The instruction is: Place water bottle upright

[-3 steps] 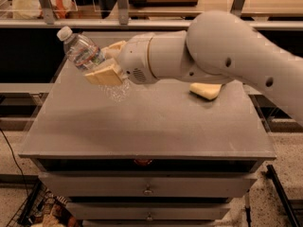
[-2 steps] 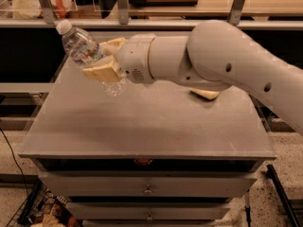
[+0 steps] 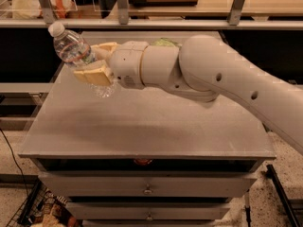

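Your hand point(image 3: 92, 60) pinches the water bottle point(image 3: 70, 46) above the worktop's point(image 3: 142, 126) left rear, cap tilted up-left. Since a second ago it has drifted slightly left, with the tilt unchanged.

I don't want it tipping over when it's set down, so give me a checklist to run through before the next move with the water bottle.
1. Grip: the claw is shut on the water bottle around its middle. Ok.
2. Cap: the white cap is on. Ok.
3. Upright: the bottle is tilted, with the cap up and to the left. Not ok.
4. Base on the table: the bottle is held in the air over the left rear part. Not ok.
5. Greenish item behind the arm out of the way: it is mostly hidden. Cannot tell.
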`<control>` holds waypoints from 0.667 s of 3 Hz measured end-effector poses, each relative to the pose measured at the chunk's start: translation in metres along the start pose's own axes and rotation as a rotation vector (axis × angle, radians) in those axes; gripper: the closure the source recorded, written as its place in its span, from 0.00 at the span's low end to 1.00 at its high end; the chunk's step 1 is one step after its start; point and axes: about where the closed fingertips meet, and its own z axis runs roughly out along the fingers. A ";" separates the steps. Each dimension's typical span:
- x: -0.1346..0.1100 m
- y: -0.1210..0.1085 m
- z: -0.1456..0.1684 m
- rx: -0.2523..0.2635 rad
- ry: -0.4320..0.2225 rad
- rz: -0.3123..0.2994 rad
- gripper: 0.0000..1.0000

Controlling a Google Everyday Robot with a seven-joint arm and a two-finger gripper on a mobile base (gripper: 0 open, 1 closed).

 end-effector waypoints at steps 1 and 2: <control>0.008 0.004 0.010 -0.019 -0.028 0.024 1.00; 0.016 0.006 0.018 -0.048 -0.066 0.066 1.00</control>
